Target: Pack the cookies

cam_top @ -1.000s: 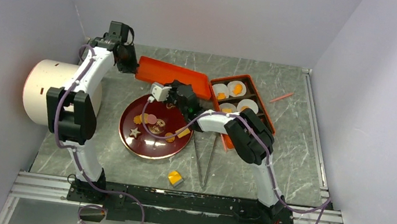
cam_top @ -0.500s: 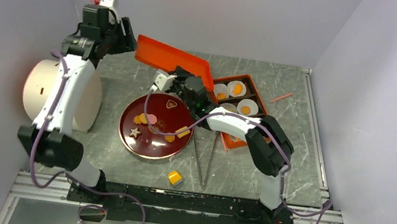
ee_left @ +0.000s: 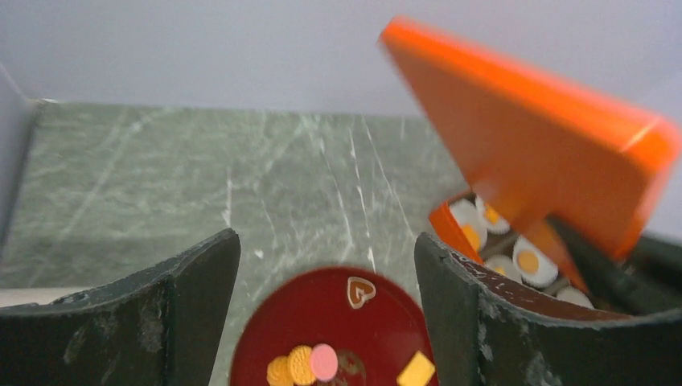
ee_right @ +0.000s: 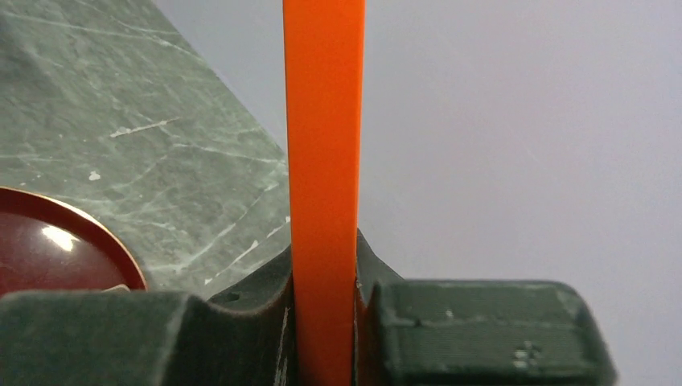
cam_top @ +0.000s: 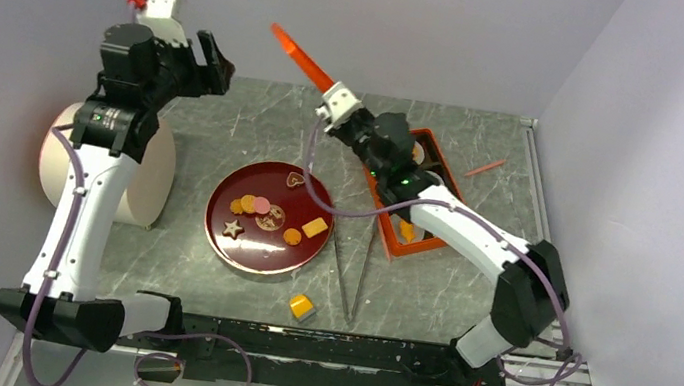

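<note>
The cookies (cam_top: 260, 210) lie on a dark red plate (cam_top: 232, 244) mid-table: orange rounds, a pink one, a star, a yellow square and a heart (cam_top: 295, 179). In the left wrist view the cookies (ee_left: 312, 363) show far below, between the fingers. My left gripper (cam_top: 220, 65) hangs high at the back left, open and empty. My right gripper (cam_top: 336, 101) is shut on the orange lid (cam_top: 301, 58), held up in the air, tilted and edge-on. That lid (ee_right: 322, 161) is pinched between its jaws. The orange box (cam_top: 408, 250) with white cups lies under the right arm.
A white cylinder (cam_top: 105, 160) stands at the left. Metal tongs (cam_top: 352, 275) lie right of the plate, a yellow cube block (cam_top: 302, 306) near the front. A thin pink stick (cam_top: 485, 167) lies at the back right. Walls close in on three sides.
My left gripper let go of the lid, opened and rose up to the left. My right gripper lifted the lid off the table and swung it up left of the box.
</note>
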